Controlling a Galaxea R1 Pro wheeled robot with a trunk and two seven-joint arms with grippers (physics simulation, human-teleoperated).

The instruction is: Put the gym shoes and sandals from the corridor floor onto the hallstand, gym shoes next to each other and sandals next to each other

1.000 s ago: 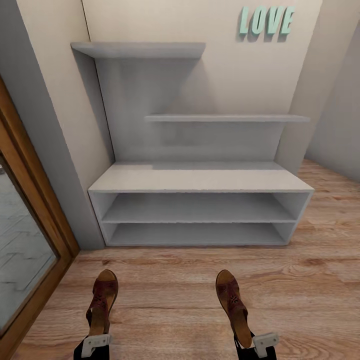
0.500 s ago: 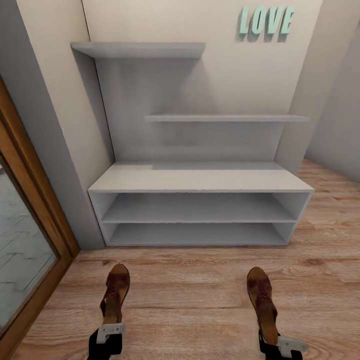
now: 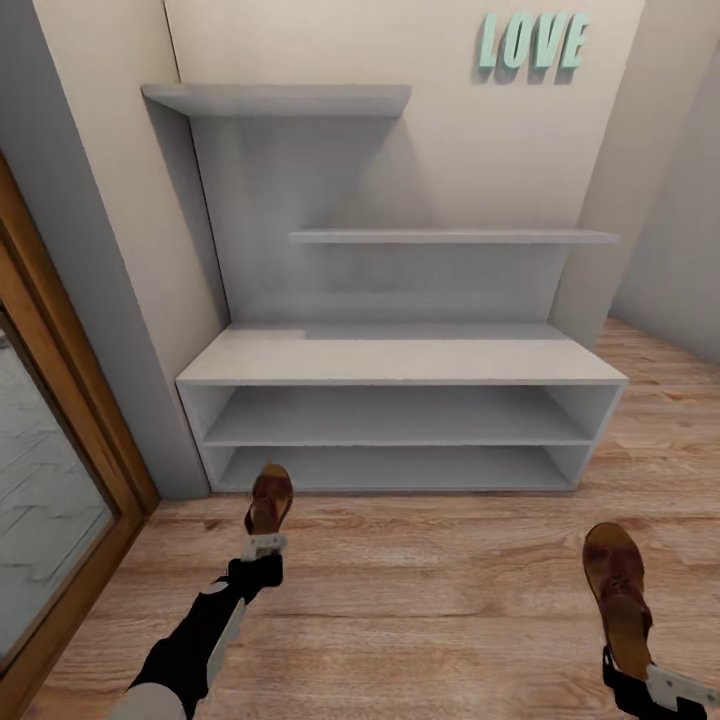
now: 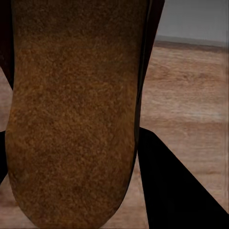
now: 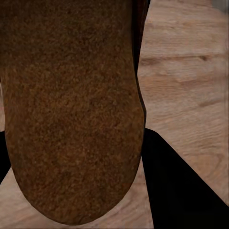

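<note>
Head view shows the left gripper (image 3: pixel 263 545) pinching one sandal (image 3: pixel 270 497) by its heel, toe aimed at the hallstand (image 3: pixel 400 362), just short of the lowest open tier. The right gripper (image 3: pixel 650 680) pinches the other sandal (image 3: pixel 617 590) near the frame's right corner, well apart from the first, above the corridor floor (image 3: pixel 420 590). To do this step well, I judge each sole should go in level, fully past the shelf lip, and the right sandal should be brought leftward so the pair sit side by side. On the wall, teal letters (image 3: pixel 532 40) read "LOVE".
</note>
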